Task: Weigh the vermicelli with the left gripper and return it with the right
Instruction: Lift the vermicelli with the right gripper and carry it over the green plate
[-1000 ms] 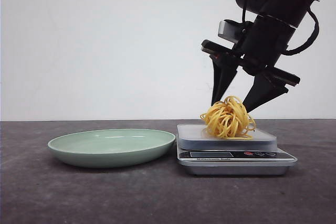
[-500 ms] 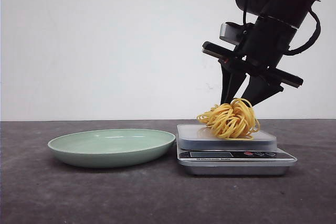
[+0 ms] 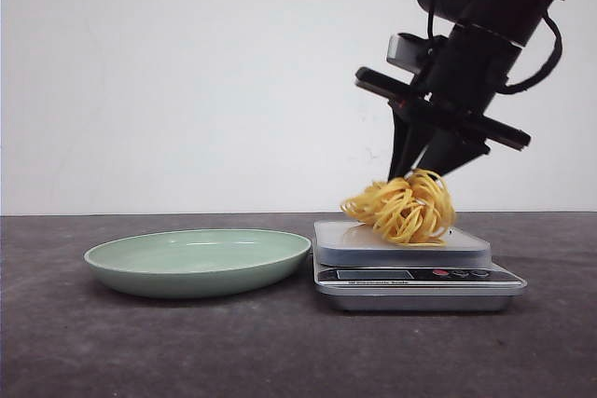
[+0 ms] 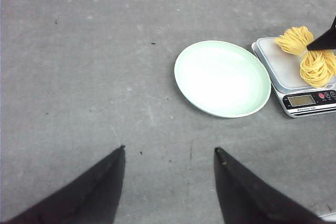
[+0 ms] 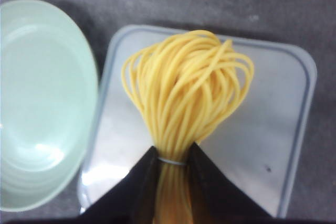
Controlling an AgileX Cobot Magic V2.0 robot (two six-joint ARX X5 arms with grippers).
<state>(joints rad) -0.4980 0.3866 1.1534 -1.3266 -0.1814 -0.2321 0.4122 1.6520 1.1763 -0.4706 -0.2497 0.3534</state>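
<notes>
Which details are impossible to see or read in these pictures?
- Scale reading: the display is too small in the front and left wrist views and out of frame in the right wrist view.
- Whether the vermicelli touches the platform: hanging strands hide it in the front view.
- Right tool: in the left wrist view, the edge leaves only one tip.

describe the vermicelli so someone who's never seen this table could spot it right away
Find the silver kitchen scale on the dark table, just right of the pale green plate. Over its platform is the vermicelli, pinched by the right gripper. It is the only yellow thing: a tangled nest of thin strands.
</notes>
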